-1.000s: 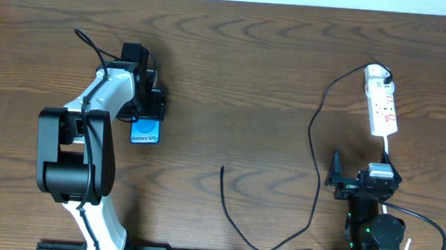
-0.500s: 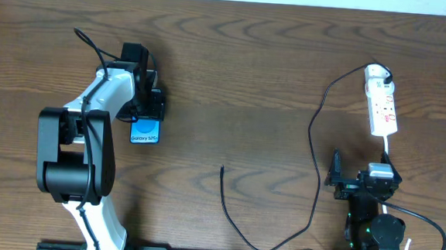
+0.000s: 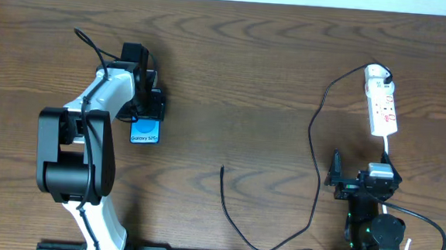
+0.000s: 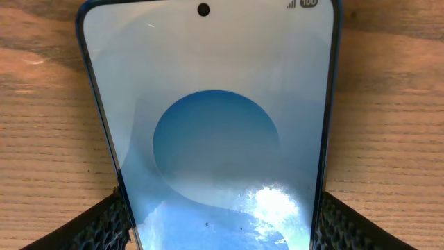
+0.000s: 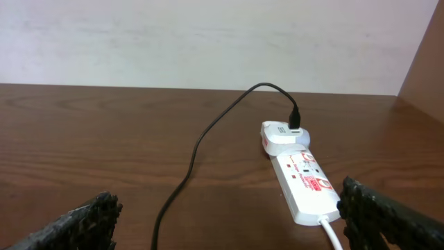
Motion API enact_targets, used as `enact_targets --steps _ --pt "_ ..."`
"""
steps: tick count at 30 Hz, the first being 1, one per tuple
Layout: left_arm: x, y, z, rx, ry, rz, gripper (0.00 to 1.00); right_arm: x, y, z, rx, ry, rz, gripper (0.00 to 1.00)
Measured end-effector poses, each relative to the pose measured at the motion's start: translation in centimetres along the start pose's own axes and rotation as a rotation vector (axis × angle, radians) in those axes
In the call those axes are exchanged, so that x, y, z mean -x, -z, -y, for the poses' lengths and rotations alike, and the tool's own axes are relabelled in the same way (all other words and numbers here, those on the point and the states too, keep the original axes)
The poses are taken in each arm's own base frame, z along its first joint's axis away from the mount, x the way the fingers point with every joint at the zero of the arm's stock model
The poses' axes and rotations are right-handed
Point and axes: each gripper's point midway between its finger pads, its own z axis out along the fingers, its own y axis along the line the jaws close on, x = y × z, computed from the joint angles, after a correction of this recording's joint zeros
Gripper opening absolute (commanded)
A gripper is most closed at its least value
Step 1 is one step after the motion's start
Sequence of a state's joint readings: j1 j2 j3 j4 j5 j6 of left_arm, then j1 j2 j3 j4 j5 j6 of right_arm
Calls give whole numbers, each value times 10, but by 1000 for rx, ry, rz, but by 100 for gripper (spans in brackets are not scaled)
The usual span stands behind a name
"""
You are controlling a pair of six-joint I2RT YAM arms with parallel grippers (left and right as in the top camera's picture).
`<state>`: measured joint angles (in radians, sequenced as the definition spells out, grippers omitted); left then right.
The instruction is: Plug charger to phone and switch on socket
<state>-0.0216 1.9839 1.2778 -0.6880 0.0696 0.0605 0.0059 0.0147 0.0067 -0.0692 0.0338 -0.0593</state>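
Observation:
The phone [image 3: 145, 130], blue screen up, lies on the table at the left. My left gripper [image 3: 148, 111] is shut around its middle; in the left wrist view the phone [image 4: 215, 125] fills the space between both fingers [image 4: 218, 232]. The charger cable [image 3: 315, 146] runs from a white adapter on the socket's far end down across the table, and its free tip [image 3: 222, 168] lies loose mid-table. The socket [image 3: 382, 104] is at the right and also shows in the right wrist view [image 5: 305, 180]. My right gripper [image 3: 365, 176] is open and empty just below it, fingers wide apart [image 5: 225, 226].
The socket's white cord [image 3: 387, 147] runs down past my right gripper. The charger cable [image 5: 198, 146] curves across the table left of the socket. A pale wall stands behind the table's far edge. My left arm's own black cable [image 3: 92, 43] loops at the upper left.

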Motion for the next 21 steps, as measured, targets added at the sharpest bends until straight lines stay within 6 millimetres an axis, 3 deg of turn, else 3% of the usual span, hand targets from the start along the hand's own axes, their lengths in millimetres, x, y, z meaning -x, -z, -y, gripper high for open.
enact_targets --steps 15,21 --pt "-2 1 0 0 -4 -3 7 0 0 0 0 0 0 99" --pt "-13 3 0 -3 -16 -27 7 0 0 0 0 0 0 99"
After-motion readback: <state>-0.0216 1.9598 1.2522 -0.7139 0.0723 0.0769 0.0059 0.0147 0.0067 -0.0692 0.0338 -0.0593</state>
